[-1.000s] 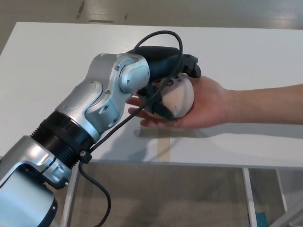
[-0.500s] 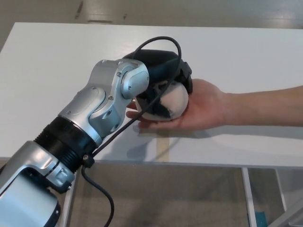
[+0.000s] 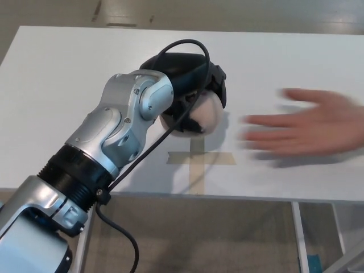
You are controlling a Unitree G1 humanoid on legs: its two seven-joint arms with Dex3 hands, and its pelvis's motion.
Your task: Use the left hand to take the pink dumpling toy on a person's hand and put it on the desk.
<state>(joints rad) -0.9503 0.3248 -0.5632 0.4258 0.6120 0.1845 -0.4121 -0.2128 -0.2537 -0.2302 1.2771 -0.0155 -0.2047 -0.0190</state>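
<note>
The pale pink dumpling toy (image 3: 206, 115) sits in my left hand (image 3: 190, 85), whose black fingers are shut around it from above and the side. It hangs just above the white desk (image 3: 68, 74), over a tan tape cross (image 3: 200, 159). The person's hand (image 3: 307, 131) is blurred, open and flat, off to the right of the toy and apart from it. My right hand does not show.
The desk's front edge (image 3: 227, 197) runs below the tape cross, with a glass panel and floor beneath. My silver left forearm (image 3: 108, 142) and its black cable cross the left half of the picture.
My left hand closed on the toy and lifted it slightly up and left off the person's palm. The person's hand has pulled away to the right.
</note>
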